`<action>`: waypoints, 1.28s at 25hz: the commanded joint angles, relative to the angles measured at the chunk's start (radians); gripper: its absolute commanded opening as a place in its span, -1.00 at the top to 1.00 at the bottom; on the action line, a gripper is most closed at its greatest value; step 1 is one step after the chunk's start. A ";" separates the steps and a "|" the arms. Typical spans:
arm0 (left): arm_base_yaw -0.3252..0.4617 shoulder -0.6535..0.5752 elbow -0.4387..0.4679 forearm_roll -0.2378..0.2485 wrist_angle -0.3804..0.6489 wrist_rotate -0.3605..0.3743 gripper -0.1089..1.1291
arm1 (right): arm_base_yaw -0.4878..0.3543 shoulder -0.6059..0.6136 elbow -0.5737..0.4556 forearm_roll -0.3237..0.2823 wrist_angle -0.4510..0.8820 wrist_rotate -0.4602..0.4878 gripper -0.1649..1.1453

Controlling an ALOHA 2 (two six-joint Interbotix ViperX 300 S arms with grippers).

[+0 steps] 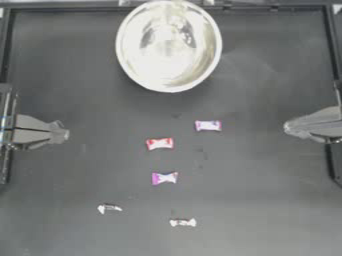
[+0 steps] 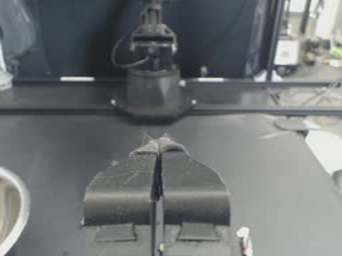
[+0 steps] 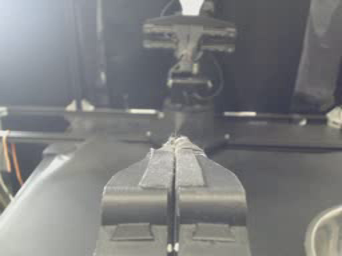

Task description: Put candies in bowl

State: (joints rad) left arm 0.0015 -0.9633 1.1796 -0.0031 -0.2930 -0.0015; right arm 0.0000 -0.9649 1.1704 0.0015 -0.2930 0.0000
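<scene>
The bowl [image 1: 168, 46] sits at twelve o'clock on the desk [image 1: 267, 200], holding no candies. Five candies [image 1: 159, 144] lie scattered from centre toward six o'clock. The left gripper [image 1: 61, 134] at nine and the right gripper [image 1: 288, 127] at three both have fingers pressed together.

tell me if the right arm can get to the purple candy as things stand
Probably yes. The right gripper is parked at the table's right edge, jaws shut, and the purple candy lies about level with it toward the middle, with only bare table between them.
</scene>
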 commanded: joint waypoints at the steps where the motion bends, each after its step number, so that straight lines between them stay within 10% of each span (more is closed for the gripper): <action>1: 0.000 -0.025 -0.023 0.002 0.040 0.008 0.85 | 0.002 0.002 -0.002 -0.005 0.000 0.005 0.83; 9: 0.000 -0.044 -0.032 0.000 0.084 0.006 0.59 | 0.003 -0.002 -0.005 -0.005 0.029 0.005 0.53; 17: 0.000 -0.032 -0.043 0.002 0.084 0.006 -0.98 | 0.002 -0.003 -0.011 -0.023 0.031 0.002 -0.91; 24: 0.000 -0.015 -0.043 0.002 0.091 0.003 -0.83 | -0.028 0.002 -0.055 -0.006 0.129 0.003 -0.76; 32: 0.005 0.032 -0.064 -0.006 0.095 0.003 -0.84 | -0.190 0.089 -0.245 -0.003 0.581 -0.003 -0.76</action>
State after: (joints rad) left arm 0.0031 -0.9603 1.1443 -0.0077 -0.1948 0.0031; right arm -0.1641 -0.9097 0.9894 0.0015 0.2086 0.0015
